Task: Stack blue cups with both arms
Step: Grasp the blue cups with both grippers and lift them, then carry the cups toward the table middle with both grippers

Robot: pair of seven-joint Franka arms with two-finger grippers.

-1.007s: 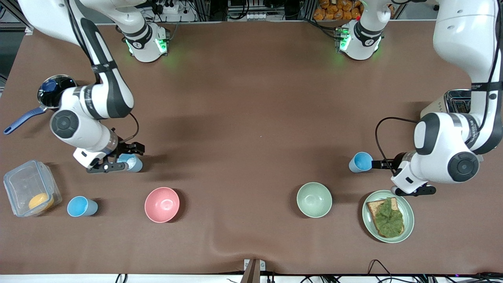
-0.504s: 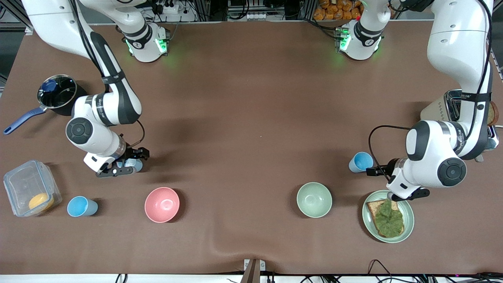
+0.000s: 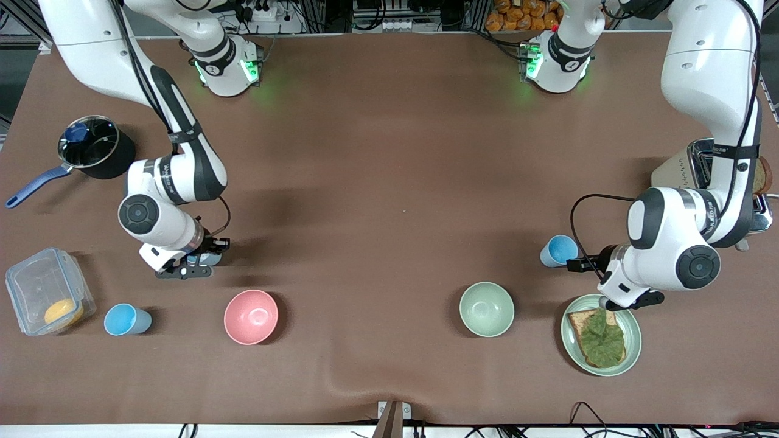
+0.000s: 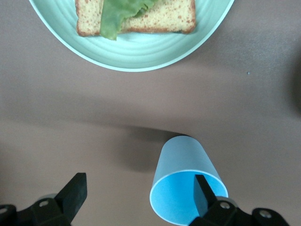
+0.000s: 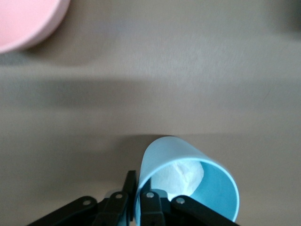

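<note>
My right gripper point(image 3: 199, 259) is shut on the wall of the pale grey-blue cup point(image 3: 209, 259), which is mostly hidden under it toward the right arm's end of the table. In the right wrist view the cup point(image 5: 188, 176) shows its whitish inside, with one of the gripper's point(image 5: 140, 194) fingers inside the rim and one outside. My left gripper point(image 3: 576, 264) is open beside the bright sky-blue cup point(image 3: 558, 250). In the left wrist view one fingertip point(image 4: 203, 190) of the gripper point(image 4: 139, 195) sits at the mouth of this cup point(image 4: 184, 165), and the other is wide apart from it.
A third blue cup point(image 3: 125, 319) stands beside a clear container point(image 3: 42, 295). A pink bowl point(image 3: 251, 316) and a pale green bowl point(image 3: 486, 309) sit nearer the front camera. A green plate point(image 3: 633, 340) with toast lies by the left gripper. A pot point(image 3: 91, 146) and a toaster point(image 3: 694, 164) stand at the table's ends.
My right gripper has closed on the pale cup's wall, and the right arm has come down toward the table. My left gripper came down a little beside the sky-blue cup.
</note>
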